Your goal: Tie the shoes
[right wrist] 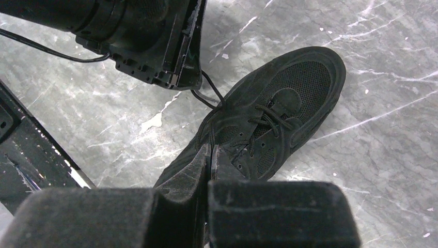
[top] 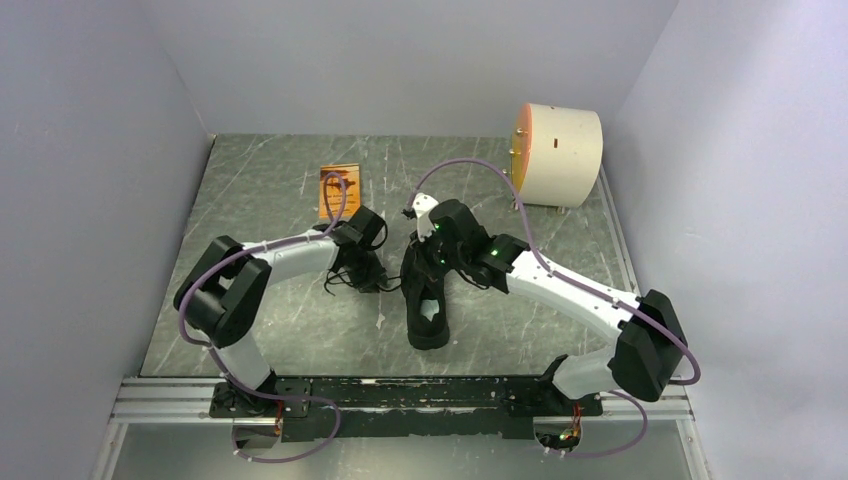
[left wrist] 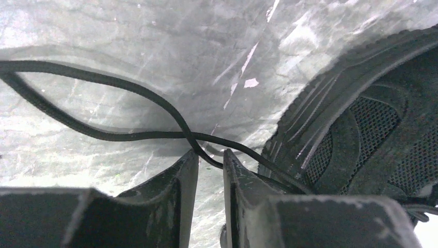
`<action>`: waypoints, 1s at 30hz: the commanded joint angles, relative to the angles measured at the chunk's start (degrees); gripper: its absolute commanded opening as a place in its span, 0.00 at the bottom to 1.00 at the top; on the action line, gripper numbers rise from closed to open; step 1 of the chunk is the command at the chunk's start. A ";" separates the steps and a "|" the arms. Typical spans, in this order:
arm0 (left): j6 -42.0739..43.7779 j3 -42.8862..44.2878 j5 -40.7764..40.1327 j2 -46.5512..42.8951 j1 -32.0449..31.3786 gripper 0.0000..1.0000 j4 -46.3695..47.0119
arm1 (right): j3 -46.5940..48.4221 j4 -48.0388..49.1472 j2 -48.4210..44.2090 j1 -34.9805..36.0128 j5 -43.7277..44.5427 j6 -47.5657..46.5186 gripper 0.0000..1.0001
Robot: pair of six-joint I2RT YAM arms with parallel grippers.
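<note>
Black shoe (top: 428, 325) between both grippers in top view, left wrist view alone showed left gripper (left wrist: 210, 160) jaws narrowly apart beside shoe's sole, lace (left wrist: 119, 85) crossing tips, right wrist view showed right gripper (right wrist: 210, 155) jaws pressed together over shoe.

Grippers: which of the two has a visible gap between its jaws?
The left gripper: its jaws stand slightly apart, with the black lace crossing the gap. The right gripper has its jaws pressed together above the shoe.

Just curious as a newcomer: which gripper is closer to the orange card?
Left. The left gripper is this side of the orange card; the right gripper is farther right, over the shoe.
</note>
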 commanded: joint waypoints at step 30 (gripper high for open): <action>25.52 -1.64 5.01 -19.99 -3.98 0.05 13.16 | -2.11 3.75 -7.13 -1.23 -4.86 -0.98 0.00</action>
